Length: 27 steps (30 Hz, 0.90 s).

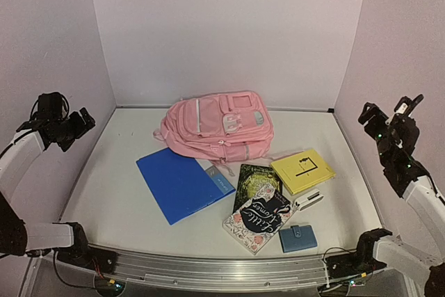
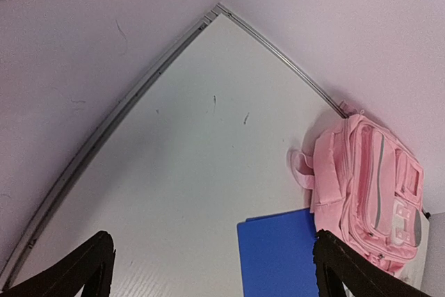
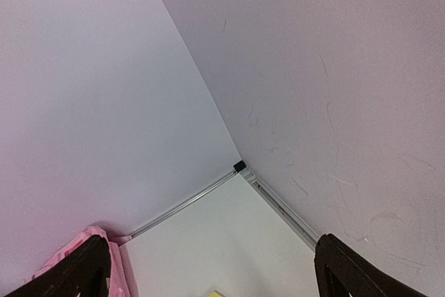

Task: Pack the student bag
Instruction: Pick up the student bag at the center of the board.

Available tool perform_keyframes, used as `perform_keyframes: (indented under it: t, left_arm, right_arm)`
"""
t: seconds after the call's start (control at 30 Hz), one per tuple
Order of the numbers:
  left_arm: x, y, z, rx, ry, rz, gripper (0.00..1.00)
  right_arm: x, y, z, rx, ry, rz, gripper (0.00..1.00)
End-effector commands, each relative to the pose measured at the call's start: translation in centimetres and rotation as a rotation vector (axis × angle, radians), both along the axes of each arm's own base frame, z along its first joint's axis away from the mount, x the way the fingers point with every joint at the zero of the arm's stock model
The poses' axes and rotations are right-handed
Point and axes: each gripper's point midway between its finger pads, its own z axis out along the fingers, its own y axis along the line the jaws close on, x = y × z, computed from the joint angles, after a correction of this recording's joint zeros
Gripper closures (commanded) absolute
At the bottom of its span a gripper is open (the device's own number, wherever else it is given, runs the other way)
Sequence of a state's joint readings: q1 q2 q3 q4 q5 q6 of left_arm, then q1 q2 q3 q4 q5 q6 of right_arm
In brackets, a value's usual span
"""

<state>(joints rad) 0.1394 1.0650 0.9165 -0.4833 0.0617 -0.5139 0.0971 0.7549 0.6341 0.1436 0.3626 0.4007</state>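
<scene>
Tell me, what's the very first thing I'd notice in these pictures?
The big pink backpack grabs you first, lying flat at the back middle of the white table. Just in front of it on the left is a bright blue folder, and on the right a yellow book.

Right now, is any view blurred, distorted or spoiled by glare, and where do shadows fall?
Top external: sharp, even pinkish light, no glare, only a faint shadow at the edge of the student bag. Left wrist: the wide lens bends the table rail into a curve. Right wrist: sharp, evenly lit, mostly bare wall.
</scene>
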Motion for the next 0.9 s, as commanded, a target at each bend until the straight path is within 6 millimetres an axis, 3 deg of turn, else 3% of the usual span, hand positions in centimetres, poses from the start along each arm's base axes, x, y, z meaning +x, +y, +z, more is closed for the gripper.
perform_keyframes:
  t: [0.0,0.13,0.23,0.4,0.57,0.87]
  left_arm:
    - [0.1,-2.8,1.4,-0.134,-0.041,-0.105,0.00]
    - [1.6,-5.3,1.5,-0.255,-0.056,-0.216,0.00]
    - [2.8,-8.8,1.8,-0.287,-0.031,-0.314,0.00]
    - [5.4,-14.8,1.6,-0.272,-0.003,-0.447,0.00]
    - [9.5,-17.7,-0.7,-0.317,0.037,-0.501,0.00]
    - [15.9,-22.8,-7.9,-0.393,0.158,-0.576,0.00]
  right_arm:
    - [0.2,0.8,-0.8,0.043,0.020,0.044,0.02]
    - [0.7,1.5,-1.5,0.069,0.037,0.079,0.02]
    - [1.7,2.5,-3.2,0.090,0.107,0.132,0.02]
    - [3.0,5.9,-5.4,0.139,0.205,0.318,0.02]
    - [2.7,9.3,-8.6,0.233,0.325,0.472,0.02]
    - [1.6,14.4,-13.6,0.248,0.501,0.587,0.02]
